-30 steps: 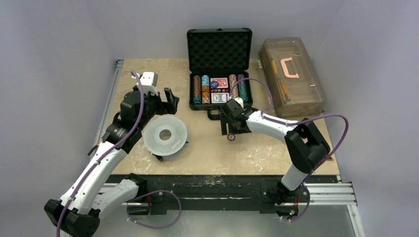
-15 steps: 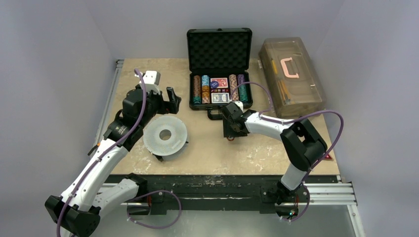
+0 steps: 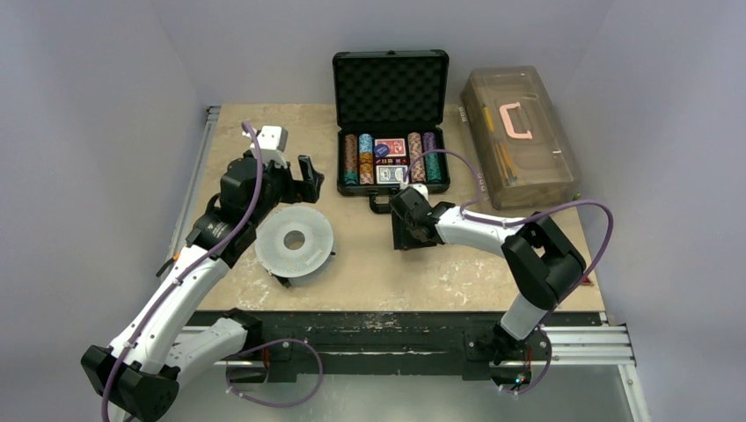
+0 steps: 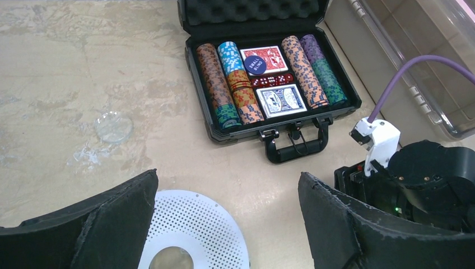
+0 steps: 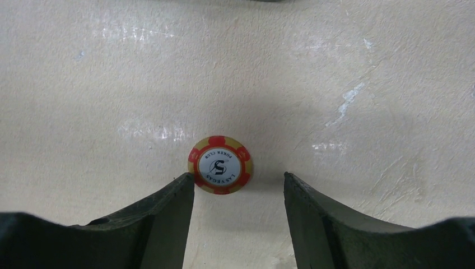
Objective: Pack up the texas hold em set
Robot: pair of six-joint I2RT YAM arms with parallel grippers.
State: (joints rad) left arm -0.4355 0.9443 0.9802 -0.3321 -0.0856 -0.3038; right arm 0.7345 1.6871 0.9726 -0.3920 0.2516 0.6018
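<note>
Right hand [image 5: 238, 179] is partly open above a lone red-rimmed poker chip [image 5: 220, 164] lying flat on the bench [image 5: 364, 67], near the open briefcase [image 3: 390, 88]; retrieval of this stray is judged the current step; descent, then closure across its rim, is called for next.

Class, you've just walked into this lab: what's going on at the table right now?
A poker set is being packed up. The black case stands open at the far side, chips and cards inside. One red-and-white chip lies flat on the table; the right end effector, open, is poised over it, not gripping. The left end effector, open and empty, hovers by a white perforated disc.
</note>
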